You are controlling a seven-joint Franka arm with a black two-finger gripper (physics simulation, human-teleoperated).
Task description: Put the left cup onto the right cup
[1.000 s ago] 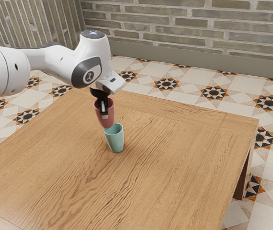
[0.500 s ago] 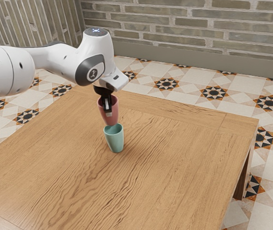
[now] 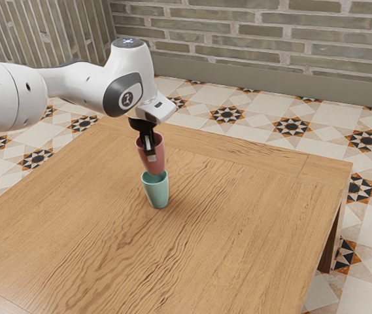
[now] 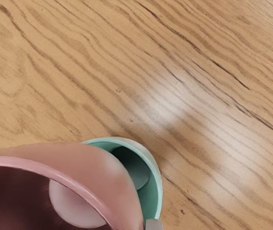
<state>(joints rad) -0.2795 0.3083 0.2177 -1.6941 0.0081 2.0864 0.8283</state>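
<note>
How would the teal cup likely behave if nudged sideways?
The teal cup stands tall on a narrowing base, so a nudge from the pink cup at its rim would probably tip it. Its walls look rigid and smooth, so it likely slides rather than flexes.

This looks like a room in a home, rendered in simulation. The floor (image 3: pixel 290 124) is laid with cream tiles bearing dark star ornaments. A grey brick wall (image 3: pixel 270 33) rises behind it, and vertical slats (image 3: pixel 35 29) line the adjoining side. The wooden worktop (image 3: pixel 238 216) resembles a low living-room table. A pink cup (image 3: pixel 153 156) and a teal cup (image 3: pixel 155 191) are plain household ware.
</note>
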